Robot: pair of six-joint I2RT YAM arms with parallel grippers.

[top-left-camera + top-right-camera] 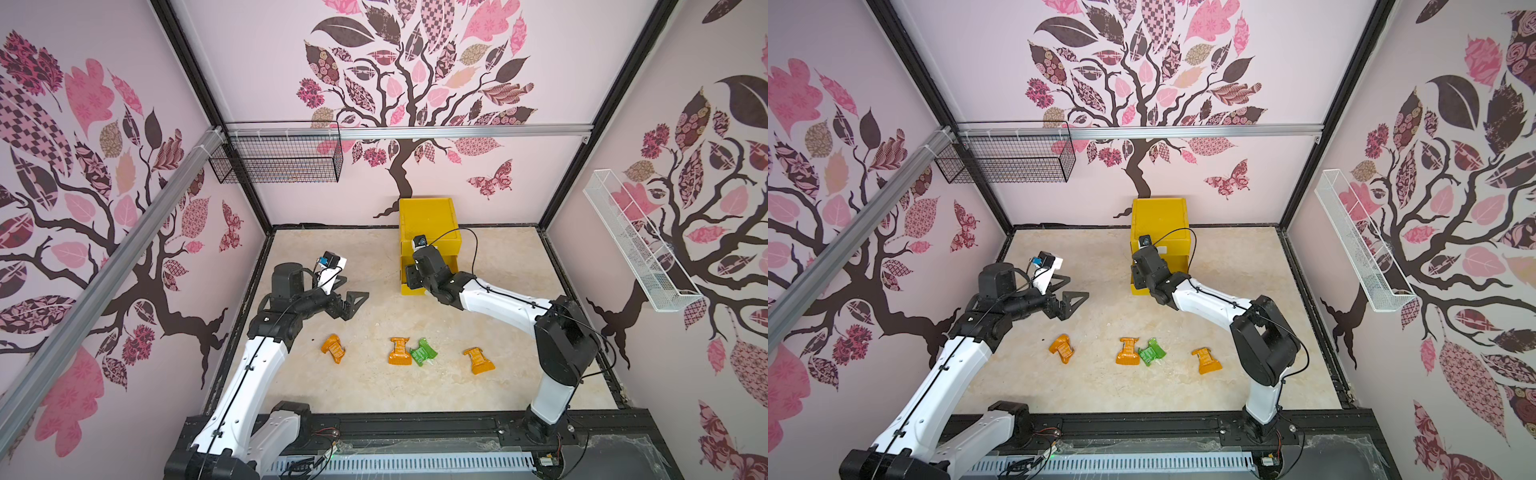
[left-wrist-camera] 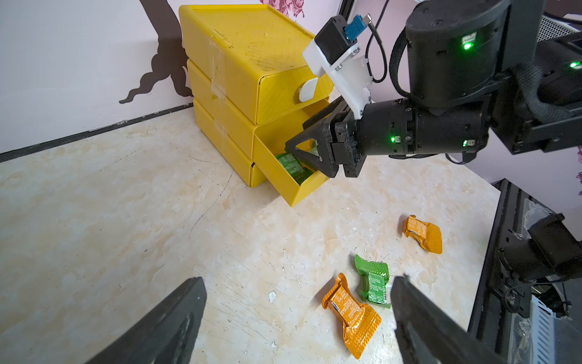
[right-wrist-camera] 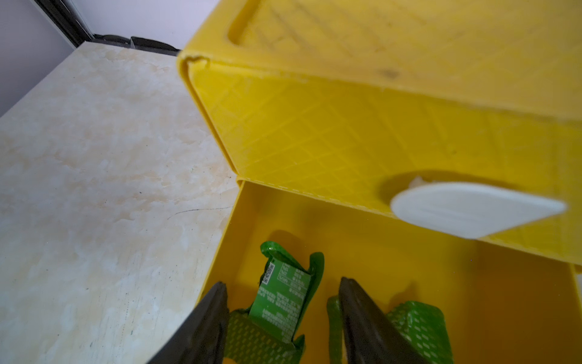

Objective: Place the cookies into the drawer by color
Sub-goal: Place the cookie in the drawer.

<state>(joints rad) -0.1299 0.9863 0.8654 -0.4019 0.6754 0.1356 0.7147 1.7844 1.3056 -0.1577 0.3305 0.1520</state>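
The yellow drawer cabinet point(image 1: 428, 220) stands at the back wall, and its middle drawer point(image 2: 283, 186) is pulled out. My right gripper point(image 3: 282, 286) reaches down into that drawer, jaws apart. A green cookie point(image 3: 283, 302) lies on the drawer floor between the fingers, and a second green one point(image 3: 415, 318) lies beside it. On the table near the front lie three orange cookies point(image 1: 333, 348) point(image 1: 400, 352) point(image 1: 478, 360), and a green cookie point(image 1: 424, 352) touches the middle orange one. My left gripper point(image 2: 299, 280) hovers open and empty above the table, left of the cabinet.
The top drawer is shut, showing its white pull tab point(image 2: 308, 89); the bottom drawer is shut too. A black wire basket point(image 1: 278, 160) hangs on the back wall and a white one point(image 1: 636, 245) on the right wall. A black rail point(image 1: 415, 424) edges the table front.
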